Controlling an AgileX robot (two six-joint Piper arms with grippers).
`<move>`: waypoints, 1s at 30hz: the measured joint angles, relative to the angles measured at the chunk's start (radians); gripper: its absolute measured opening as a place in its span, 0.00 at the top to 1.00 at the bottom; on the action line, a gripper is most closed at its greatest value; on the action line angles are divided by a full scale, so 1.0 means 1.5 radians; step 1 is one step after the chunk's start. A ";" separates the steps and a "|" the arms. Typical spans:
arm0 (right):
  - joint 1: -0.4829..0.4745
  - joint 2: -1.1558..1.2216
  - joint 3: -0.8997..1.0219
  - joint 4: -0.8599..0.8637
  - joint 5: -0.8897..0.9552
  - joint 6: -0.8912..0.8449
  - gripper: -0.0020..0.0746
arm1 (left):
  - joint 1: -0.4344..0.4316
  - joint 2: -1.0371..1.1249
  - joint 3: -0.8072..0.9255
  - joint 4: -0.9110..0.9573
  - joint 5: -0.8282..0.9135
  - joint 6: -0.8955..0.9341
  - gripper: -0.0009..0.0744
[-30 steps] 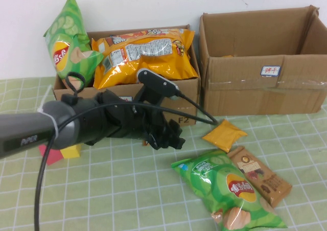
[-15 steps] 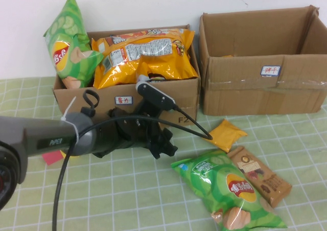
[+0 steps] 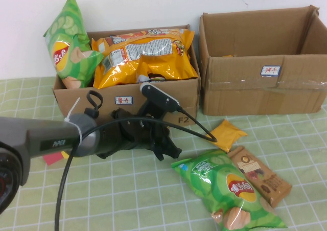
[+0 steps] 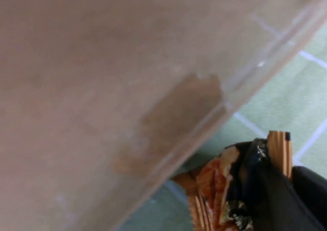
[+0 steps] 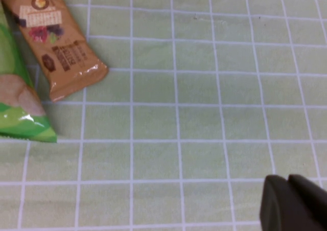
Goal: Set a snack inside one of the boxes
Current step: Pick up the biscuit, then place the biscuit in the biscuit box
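Observation:
My left gripper (image 3: 166, 146) hangs low in front of the left cardboard box (image 3: 127, 97). In the left wrist view it (image 4: 258, 182) is shut on a small orange snack packet (image 4: 207, 182), close beside the box's wall (image 4: 127, 88). That box holds a big orange chip bag (image 3: 145, 54) and a green chip bag (image 3: 69, 42). The right cardboard box (image 3: 265, 83) stands open beside it. My right gripper (image 5: 291, 203) is shut and empty over bare cloth; it is out of the high view.
On the green checked cloth lie a green chip bag (image 3: 230, 190), a brown bar (image 3: 258, 176) and a small orange packet (image 3: 225, 134). The bar (image 5: 53, 47) and the bag's corner (image 5: 15, 108) also show in the right wrist view. A pink scrap (image 3: 51, 157) lies under my left arm.
My left arm has dropped a little and shifted slightly right in front of the left box. The snacks on the cloth have not moved.

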 joint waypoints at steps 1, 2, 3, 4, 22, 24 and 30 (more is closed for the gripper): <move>0.000 0.000 0.000 0.000 -0.004 0.000 0.97 | 0.000 -0.003 0.000 0.000 0.010 0.000 0.96; 0.000 0.000 0.000 -0.002 -0.008 0.000 0.97 | 0.000 -0.007 0.000 0.000 0.026 0.000 0.96; 0.000 0.000 0.000 -0.002 -0.011 0.000 0.97 | 0.000 -0.013 0.000 0.000 0.045 0.000 0.96; 0.000 0.000 0.000 -0.002 -0.016 0.000 0.97 | -0.001 -0.019 0.000 0.000 0.061 0.000 0.97; 0.000 0.000 0.004 -0.003 -0.045 0.010 0.97 | -0.005 -0.208 -0.145 -0.215 0.090 0.029 0.97; 0.000 0.000 0.004 -0.003 -0.052 0.016 0.97 | -0.009 -0.188 -0.214 -0.252 0.079 0.061 0.97; 0.000 0.000 0.004 -0.004 -0.090 0.023 0.97 | -0.040 -0.046 -0.431 -0.294 0.068 0.140 0.93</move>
